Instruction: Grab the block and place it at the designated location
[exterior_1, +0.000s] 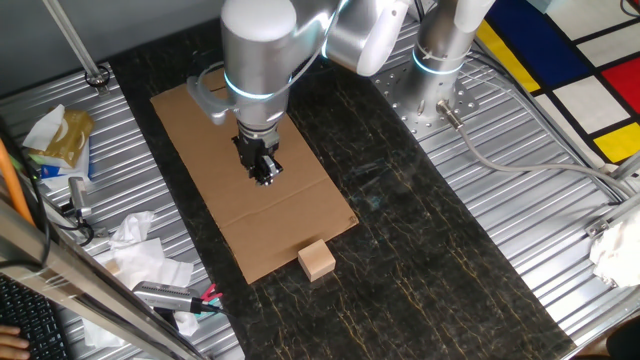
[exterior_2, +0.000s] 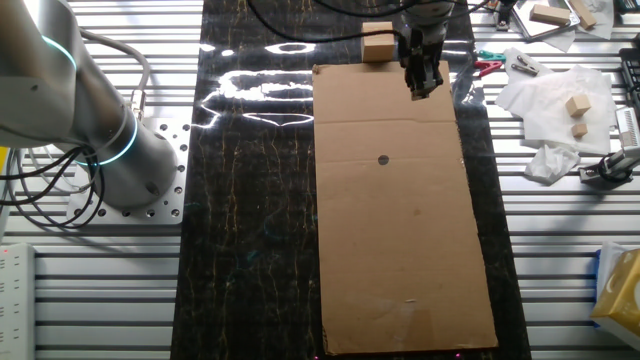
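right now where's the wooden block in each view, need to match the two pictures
One fixed view: the wooden block sits low and centre, on the dark tabletop, touching the near edge of the cardboard sheet.
The other fixed view: the wooden block is at the top, centre-right, just past the sheet's far edge, left of the gripper.
Shared landmark: the cardboard sheet's edge that the block sits against.

Crumpled white paper (exterior_1: 140, 250) lies on the ribbed metal bench (exterior_1: 520, 220) left of the dark marbled tabletop (exterior_1: 420, 240). A yellow bag (exterior_1: 62, 135) sits farther back. A keyboard (exterior_1: 30, 320) shows at the near left corner. A colourful mat (exterior_1: 570, 50) lies at far right.
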